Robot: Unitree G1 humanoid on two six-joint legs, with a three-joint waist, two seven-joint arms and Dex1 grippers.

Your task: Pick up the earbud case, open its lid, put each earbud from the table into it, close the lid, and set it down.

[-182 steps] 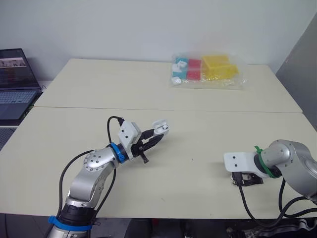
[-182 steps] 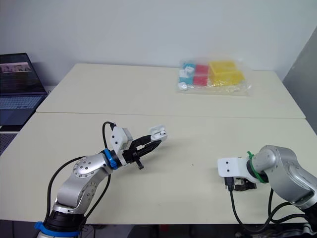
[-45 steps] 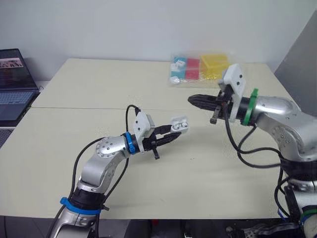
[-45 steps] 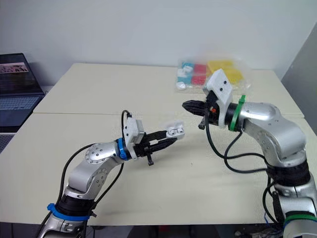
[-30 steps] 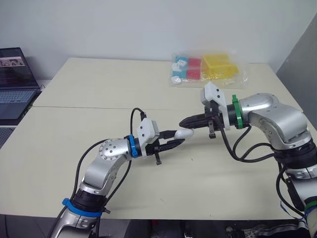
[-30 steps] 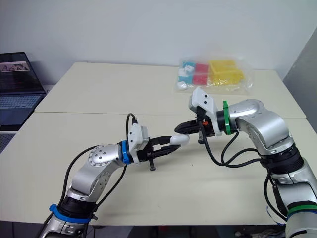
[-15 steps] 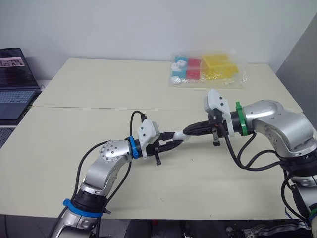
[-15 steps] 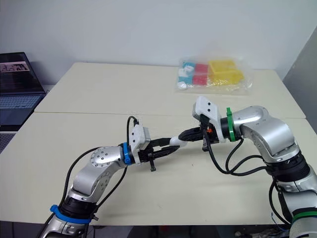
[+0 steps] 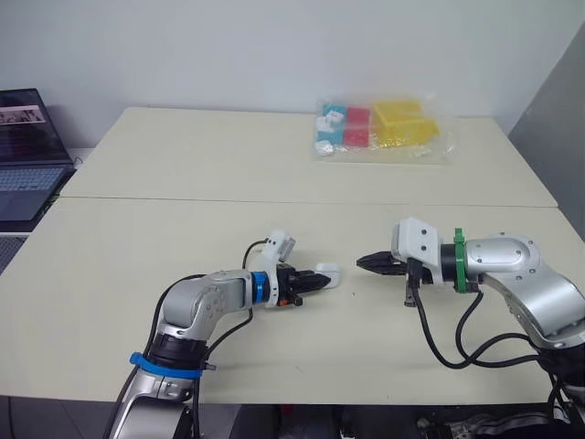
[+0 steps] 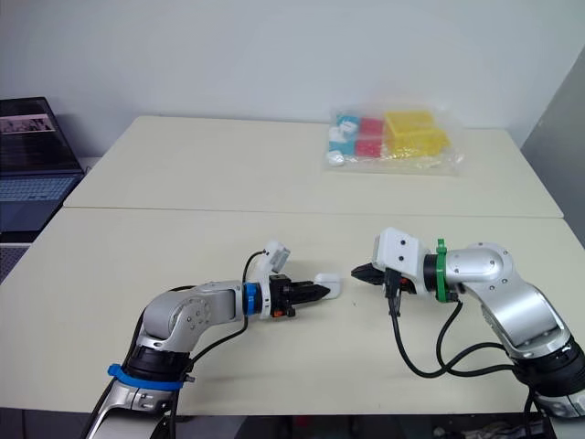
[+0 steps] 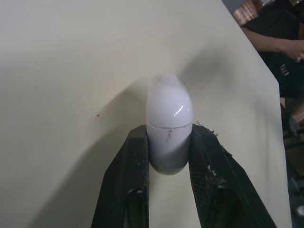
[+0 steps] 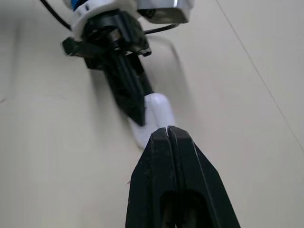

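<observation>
step: set-down | left gripper (image 9: 313,281) clamps glossy white oval plastic earbud case (image 9: 327,274), lid closed, low over cream table (image 9: 183,165) | right gripper (image 9: 364,262) pinched together, empty, nearby | rest case flat, then part the 2 fingers (image 11: 127,190) slowly

Lid of the earbud case (image 9: 326,273) now closed, previously open, left gripper (image 9: 313,281) carrying it lowered toward the table (image 9: 183,165) at lower centre, right gripper (image 9: 364,262) withdrawn rightward off the case, fingers together.
</observation>
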